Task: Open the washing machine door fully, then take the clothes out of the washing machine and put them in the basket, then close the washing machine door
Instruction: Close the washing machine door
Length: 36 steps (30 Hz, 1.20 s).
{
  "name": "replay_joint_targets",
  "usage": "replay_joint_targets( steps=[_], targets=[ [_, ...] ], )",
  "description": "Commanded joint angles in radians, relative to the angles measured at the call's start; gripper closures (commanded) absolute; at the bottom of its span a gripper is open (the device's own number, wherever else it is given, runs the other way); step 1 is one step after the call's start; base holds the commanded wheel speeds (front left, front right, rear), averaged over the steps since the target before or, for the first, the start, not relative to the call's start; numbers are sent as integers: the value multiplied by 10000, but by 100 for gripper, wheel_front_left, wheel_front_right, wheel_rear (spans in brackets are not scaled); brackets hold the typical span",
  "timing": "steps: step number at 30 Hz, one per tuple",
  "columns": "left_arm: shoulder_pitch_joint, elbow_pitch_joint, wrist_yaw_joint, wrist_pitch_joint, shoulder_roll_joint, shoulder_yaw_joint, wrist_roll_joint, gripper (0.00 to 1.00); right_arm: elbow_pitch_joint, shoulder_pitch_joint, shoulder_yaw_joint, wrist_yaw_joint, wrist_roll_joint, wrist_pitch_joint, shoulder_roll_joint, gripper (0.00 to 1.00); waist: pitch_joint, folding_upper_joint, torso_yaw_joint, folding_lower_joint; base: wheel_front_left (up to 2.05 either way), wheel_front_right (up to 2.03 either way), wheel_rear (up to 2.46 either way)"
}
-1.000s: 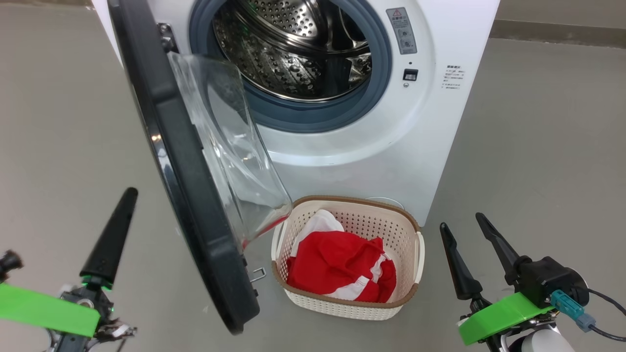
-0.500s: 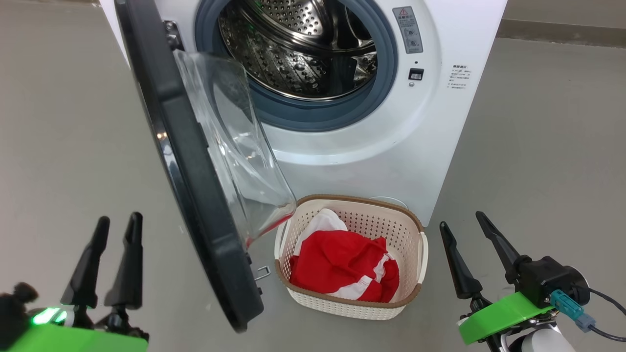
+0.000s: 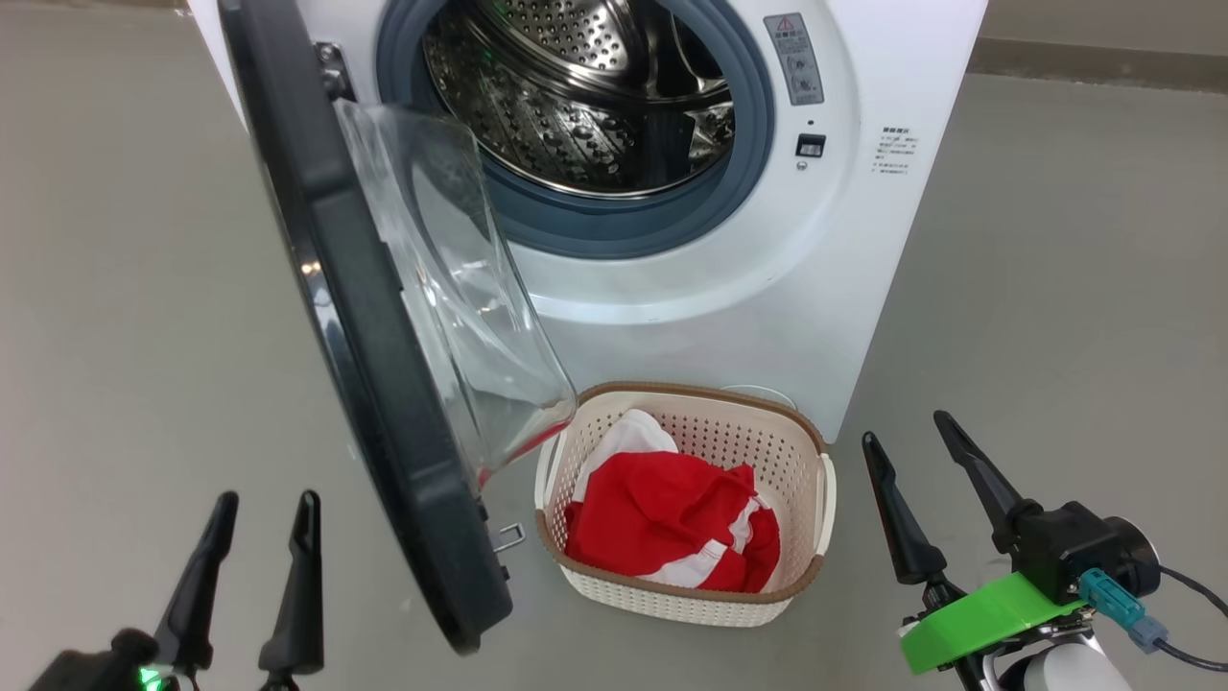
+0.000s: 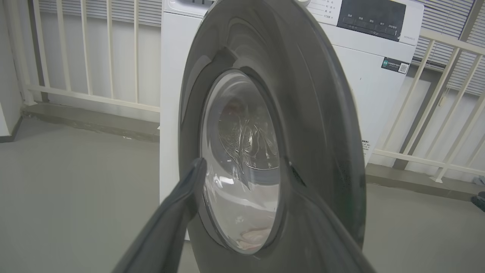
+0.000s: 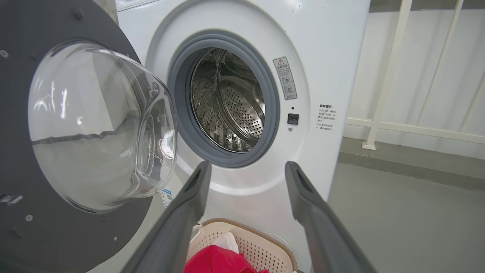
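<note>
Edges/room: the washing machine door [image 3: 365, 336] stands swung out from its hinge on the L of the washing machine [image 3: 767, 317], nearly edge-on in the head view, free edge toward the robot; it splits the grey floor [image 3: 125, 288] in two. Bare floor lies wide on the door's outer side and again R of the machine. A railing [image 5: 382, 76] sits behind, well apart.

Left gripper [image 3: 269, 501] is low on the door's outer side, near the rim but not touching, fingers spread wide, nothing held; its wrist cam faces the black outer face and window. Right gripper [image 3: 906, 430] is R of the basket [image 3: 672, 600], apart from it, also spread wide, nothing held.

Count: 1 door, 1 machine, 1 basket, 2 grippers; clothes [image 3: 662, 518] = one red heap w/ white stripes and a white part, no. of pieces can't tell.

Pointing: the door's glass bowl [image 3: 451, 288] bulges R, its lower tip just over the basket's L rim; drum [image 3: 576, 106] mouth faces the robot. The basket sits on the floor at the machine's foot, handles at L and R ends, long side approx. parallel to the machine front; the clothes lie inside it.
</note>
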<state>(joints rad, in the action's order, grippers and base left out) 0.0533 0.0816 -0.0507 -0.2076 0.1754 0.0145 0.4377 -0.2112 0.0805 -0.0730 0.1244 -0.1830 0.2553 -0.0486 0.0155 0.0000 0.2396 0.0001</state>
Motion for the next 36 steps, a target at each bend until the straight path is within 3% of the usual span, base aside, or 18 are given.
replay_joint_targets(
  steps=[1, 13, 34, 35, 36],
  targets=[
    [-140, 180, 86, -118, 134, -322, -166, 0, 292, 177, -164, 63, 77, 65, -16, 0, 42, 0, -19, -1, 0, 0, 0],
    [185, -57, 609, -472, 22, -517, -960, 0, 381, 191, -174, 63, 244, 65, -16, 0, 234, 0, -63, -1, 0, 0, 0],
    [-136, -344, 252, -538, -218, -668, -730, 0, 363, 207, -143, 63, 88, 65, -16, 0, 311, 0, -41, -1, 0, 0, 0],
    [-183, -362, 212, -538, -292, -699, -565, 33, 361, 212, -144, 63, 79, 65, -16, 0, 314, 0, -33, -1, 0, 0, 0],
    [-240, -364, 181, -537, -365, -750, -371, 81, 358, 216, -142, 63, 72, 65, -16, 0, 317, 0, -26, -1, 0, 0, 0]
  ],
)
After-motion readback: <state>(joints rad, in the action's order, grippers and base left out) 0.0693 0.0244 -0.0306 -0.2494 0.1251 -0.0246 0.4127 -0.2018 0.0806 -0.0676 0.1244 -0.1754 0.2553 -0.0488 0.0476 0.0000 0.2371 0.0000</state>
